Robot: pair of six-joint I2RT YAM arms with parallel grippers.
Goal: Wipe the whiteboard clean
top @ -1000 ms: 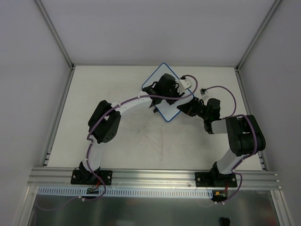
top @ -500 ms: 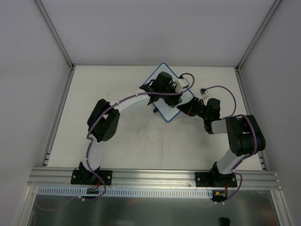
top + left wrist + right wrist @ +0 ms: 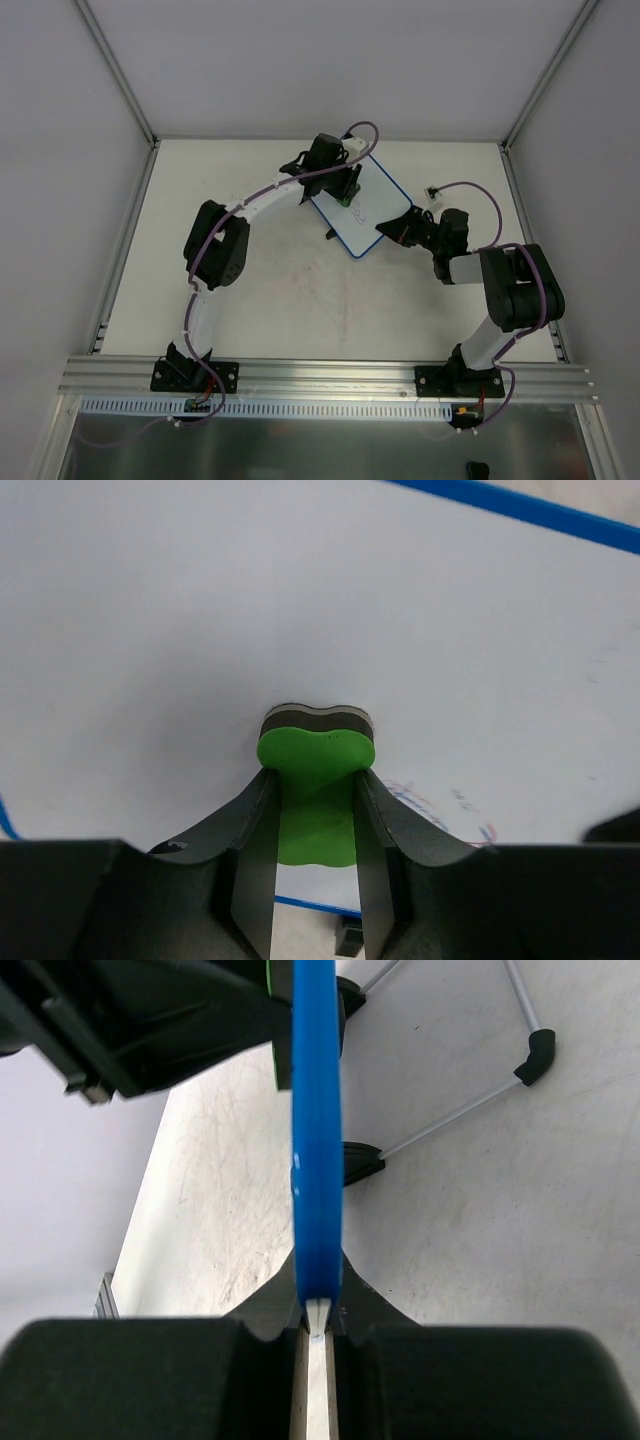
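Two grippers share it: the right gripper (image 3: 317,1312) is clamped on the blue rim of the board (image 3: 372,212) at far centre, which is probably light, stiff and slick, so best held by that rim, while the left gripper (image 3: 315,785) pinches the eraser (image 3: 317,765) against its face.

White arms (image 3: 270,206), black joints (image 3: 222,252) and jaws, purple cables (image 3: 463,184) along them

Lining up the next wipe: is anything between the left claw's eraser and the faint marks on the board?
Nothing visible does. The eraser, pinched in the left claw, rests on the board, and the marks lie just beside it on bare white surface. The right claw clamps the board's edge, not between them.
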